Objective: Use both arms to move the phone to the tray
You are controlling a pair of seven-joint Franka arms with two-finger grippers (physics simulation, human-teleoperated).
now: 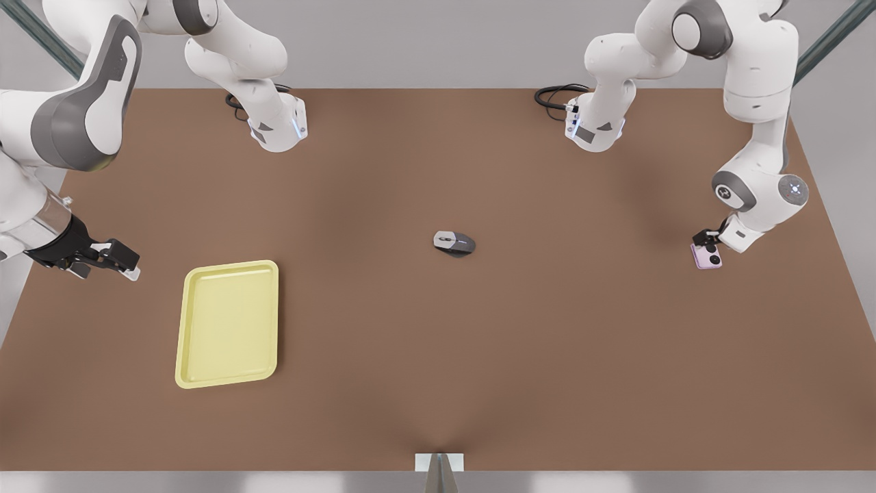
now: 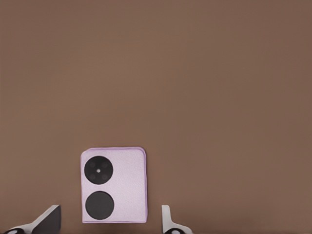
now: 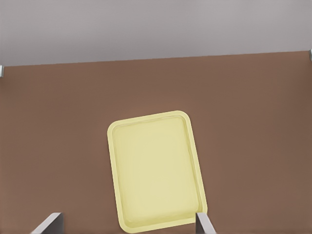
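Front view: phone (image 1: 707, 257) lies flat on the counter (image 1: 438, 342) at the front view's right, w/ my left gripper (image 1: 705, 241) right over its far edge. Tray (image 1: 228, 323) sits well apart at the front view's left, my right gripper (image 1: 113, 259) waiting near it. Grey mouse (image 1: 454, 243) lies between, not my concern.

Left wrist view: left fingers (image 2: 168, 222) spread wide, straddling the phone (image 2: 114, 185), neither touching it yet. To grip well I'd stay centred, since it sits about midway between the fingers, drop low, then close on the long edges, clear of the lenses.

Right wrist view: right fingers (image 3: 202, 223) wide, holding nothing, tray (image 3: 155, 170) just ahead. Handover prob needed mid-counter.
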